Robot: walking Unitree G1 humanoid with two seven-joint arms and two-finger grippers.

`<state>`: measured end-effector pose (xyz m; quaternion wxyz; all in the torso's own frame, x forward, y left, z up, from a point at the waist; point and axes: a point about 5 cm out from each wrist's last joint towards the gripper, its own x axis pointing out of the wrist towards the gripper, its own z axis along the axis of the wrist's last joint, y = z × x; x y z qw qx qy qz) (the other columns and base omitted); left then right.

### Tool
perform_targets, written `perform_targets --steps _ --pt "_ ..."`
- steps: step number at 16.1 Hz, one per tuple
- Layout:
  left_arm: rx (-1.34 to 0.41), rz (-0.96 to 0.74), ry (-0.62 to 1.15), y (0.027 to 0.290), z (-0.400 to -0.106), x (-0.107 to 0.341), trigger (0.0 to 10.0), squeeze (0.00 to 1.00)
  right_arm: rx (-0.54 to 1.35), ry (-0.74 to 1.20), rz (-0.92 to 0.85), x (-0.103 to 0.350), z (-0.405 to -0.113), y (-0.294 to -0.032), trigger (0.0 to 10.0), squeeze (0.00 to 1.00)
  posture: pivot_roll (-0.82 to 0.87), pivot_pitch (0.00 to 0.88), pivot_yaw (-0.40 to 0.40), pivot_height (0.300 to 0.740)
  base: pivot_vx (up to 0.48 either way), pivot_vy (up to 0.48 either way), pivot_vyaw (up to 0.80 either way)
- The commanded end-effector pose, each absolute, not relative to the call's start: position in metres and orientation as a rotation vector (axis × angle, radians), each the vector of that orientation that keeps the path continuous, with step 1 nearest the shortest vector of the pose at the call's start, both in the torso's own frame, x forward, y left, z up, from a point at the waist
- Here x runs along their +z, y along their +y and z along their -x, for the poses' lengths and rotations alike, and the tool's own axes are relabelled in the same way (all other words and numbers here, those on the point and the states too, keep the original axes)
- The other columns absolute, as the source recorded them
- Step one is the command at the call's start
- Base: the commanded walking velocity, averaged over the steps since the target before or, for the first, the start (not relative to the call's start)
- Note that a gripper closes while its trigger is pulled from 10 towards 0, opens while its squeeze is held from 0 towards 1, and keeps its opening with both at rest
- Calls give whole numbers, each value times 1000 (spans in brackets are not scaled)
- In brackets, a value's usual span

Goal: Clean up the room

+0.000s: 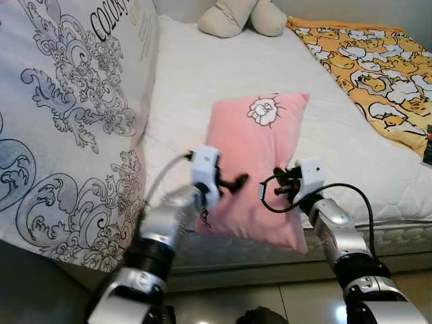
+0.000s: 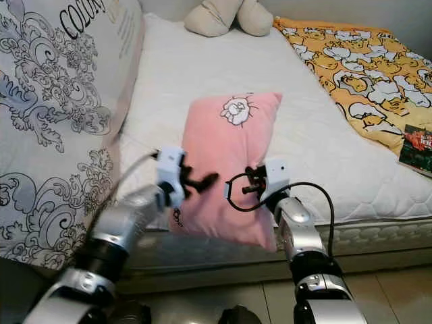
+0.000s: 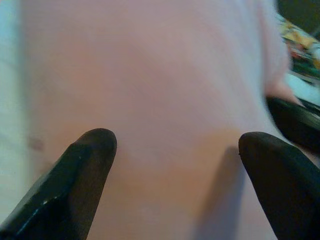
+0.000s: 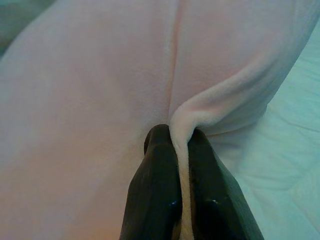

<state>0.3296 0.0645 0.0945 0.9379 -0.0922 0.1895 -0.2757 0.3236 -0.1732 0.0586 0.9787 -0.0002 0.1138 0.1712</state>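
The white quilted mattress (image 1: 223, 74) served as the landmark. A large white padded cushion printed with grey scrollwork (image 1: 67, 121) leaned against the mattress's left side, overhanging its front left corner. A yellow blanket with a cartoon print (image 1: 368, 74) covered the mattress's far right portion, and a beige plush toy (image 1: 243, 17) sat at its head end. A small printed packet (image 2: 417, 148) lay near the mattress's right front edge.

The pink rectangular fleece pillow with a white cartoon patch (image 1: 260, 169) lay at the mattress's front edge, its upper end resting on the mattress and its lower end hanging past the edge toward the floor.

The right gripper (image 4: 182, 150) was at the pillow's lower right side, its two black fingers closed tight on a thin fold of pink fleece. The left gripper (image 1: 233, 182) was at the pillow's lower left side, its fingers (image 3: 80, 170) spread wide with the pillow surface between them and nothing yet grasped.

Judgement of risk: the right hold took in fabric only, not stuffing, so a lift could let the fold slip out under the pillow's weight. With the left fingers not yet closed, the pillow was held only at its right side, with its upper end still resting on the mattress.
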Motion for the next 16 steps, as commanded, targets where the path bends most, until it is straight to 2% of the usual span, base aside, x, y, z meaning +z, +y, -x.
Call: perform_targets --steps 1,5,7,11,15,16 --pt "-548 155 386 66 -332 94 10000 1000 357 227 4 60 -322 -175 0 0 48 0 -44 697 0 0 0" --pt "-510 133 421 76 -332 84 10000 1000 349 231 9 60 -322 -179 0 0 44 0 -45 697 0 0 0" --pt "-528 163 459 66 -327 75 10000 1000 349 231 11 60 -322 -179 0 0 45 0 -47 697 0 0 0" --pt "-583 395 567 26 -316 67 10000 1000 360 225 8 62 -324 -175 0 0 42 0 -49 697 0 0 0" --pt "-611 453 573 19 -317 69 10000 1000 363 223 6 63 -325 -172 0 0 41 0 -45 697 0 0 0" --pt "-606 438 572 21 -319 69 10000 0 365 224 5 62 -324 -172 0 0 43 0 -45 697 0 0 0"
